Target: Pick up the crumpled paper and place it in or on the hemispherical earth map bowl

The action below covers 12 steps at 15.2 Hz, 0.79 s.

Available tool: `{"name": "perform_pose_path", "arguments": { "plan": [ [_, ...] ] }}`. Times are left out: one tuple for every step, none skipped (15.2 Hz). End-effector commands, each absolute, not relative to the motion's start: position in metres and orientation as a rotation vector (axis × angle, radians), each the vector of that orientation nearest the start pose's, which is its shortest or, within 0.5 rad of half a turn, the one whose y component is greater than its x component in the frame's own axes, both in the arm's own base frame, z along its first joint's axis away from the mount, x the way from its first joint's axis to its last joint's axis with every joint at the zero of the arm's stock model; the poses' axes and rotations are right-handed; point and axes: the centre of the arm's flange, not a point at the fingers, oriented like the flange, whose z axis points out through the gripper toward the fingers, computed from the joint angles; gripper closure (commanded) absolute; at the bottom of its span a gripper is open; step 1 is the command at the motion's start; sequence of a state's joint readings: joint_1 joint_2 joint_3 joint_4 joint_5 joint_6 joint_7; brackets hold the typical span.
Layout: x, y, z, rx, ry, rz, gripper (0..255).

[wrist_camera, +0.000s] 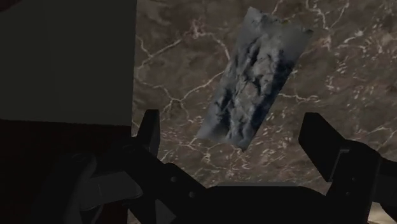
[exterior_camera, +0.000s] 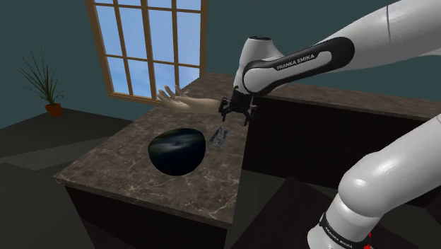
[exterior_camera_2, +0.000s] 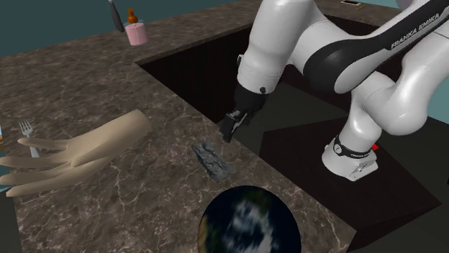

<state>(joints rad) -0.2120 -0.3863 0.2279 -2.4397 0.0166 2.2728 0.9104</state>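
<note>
Marbled counter (exterior_camera: pixel 99 170), crumpled paper (wrist_camera: pixel 254 79) beside earth-map bowl (exterior_camera: pixel 177 150), hand (wrist_camera: pixel 233 124) spread above paper

A dark brown veined marble tabletop (exterior_camera: pixel 106 170) is set before teal walls (exterior_camera: pixel 42 28); blue sky is seen through a wooden-framed, many-paned window (exterior_camera: pixel 152 46).

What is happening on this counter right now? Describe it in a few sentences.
A white robot arm holds its black gripper open above the grey crumpled paper, which lies on the dark marble counter near its edge. The paper is not yet gripped. The earth-patterned bowl sits on the same counter, close beside the paper.
</note>
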Motion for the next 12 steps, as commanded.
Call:
{"name": "perform_pose_path", "arguments": {
  "plan": [
    [0.464, 0.01, 0.444, -2.691, 1.509, -0.362, 0],
    [0.473, 0.008, 0.434, -2.648, 1.577, -0.37, 0],
    [0.482, 0.006, 0.425, -2.604, 1.643, -0.378, 0],
    [0.49, 0.004, 0.416, -2.559, 1.709, -0.385, 0],
    [0.499, 0.001, 0.407, -2.511, 1.773, -0.392, 0],
    [0.507, -0.003, 0.398, -2.463, 1.836, -0.399, 0],
    [0.512, -0.005, 0.393, -2.435, 1.871, -0.403, 0],
    [0.513, -0.006, 0.388, -2.435, 1.871, -0.403, 0],
    [0.514, -0.006, 0.383, -2.435, 1.871, -0.403, 0],
    [0.516, -0.007, 0.378, -2.435, 1.871, -0.403, 0],
    [0.517, -0.008, 0.373, -2.435, 1.871, -0.403, 0],
    [0.518, -0.008, 0.368, -2.435, 1.871, -0.403, 0]
  ]
}}
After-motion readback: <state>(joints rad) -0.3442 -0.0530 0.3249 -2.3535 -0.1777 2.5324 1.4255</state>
